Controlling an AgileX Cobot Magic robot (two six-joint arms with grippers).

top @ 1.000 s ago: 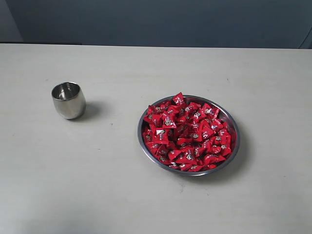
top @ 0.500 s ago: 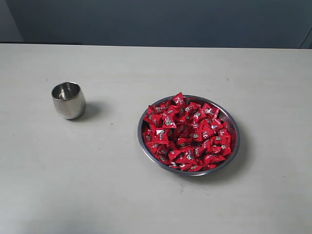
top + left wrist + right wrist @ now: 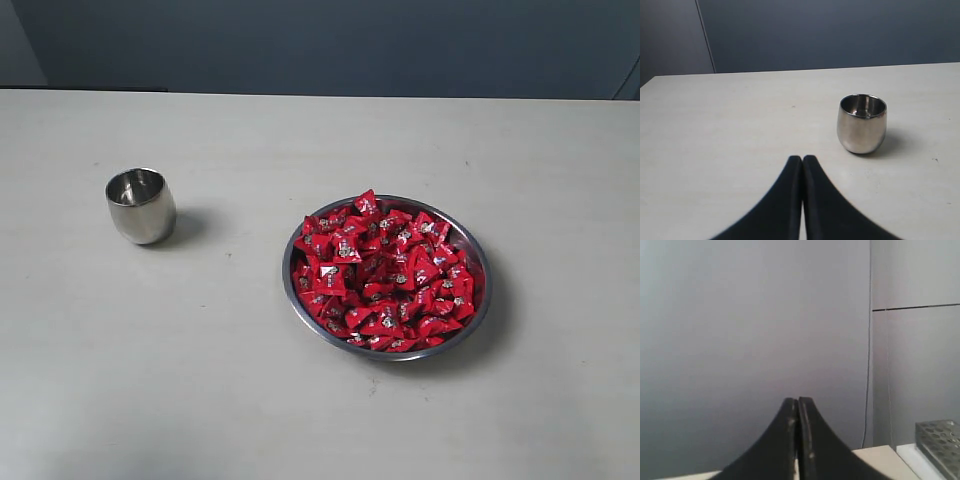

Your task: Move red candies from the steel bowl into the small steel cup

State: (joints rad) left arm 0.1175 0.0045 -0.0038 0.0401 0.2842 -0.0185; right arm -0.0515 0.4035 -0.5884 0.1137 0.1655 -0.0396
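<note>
Left hand [image 3: 802, 159] closed, jaws pressed together — right hand [image 3: 798, 401] closed likewise

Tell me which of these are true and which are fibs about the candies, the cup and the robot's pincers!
1. The wide shallow steel bowl is heaped with small shiny red wrapped candies. True.
2. The small rounded steel cup has candies inside. False: only bare steel shows inside it.
3. The cup touches the bowl. False: they stand apart, with pale table between them.
4. The left pincer is shut and holds nothing. True.
5. The right pincer is gripping a candy. False: it is shut and empty, facing a grey wall.
</note>
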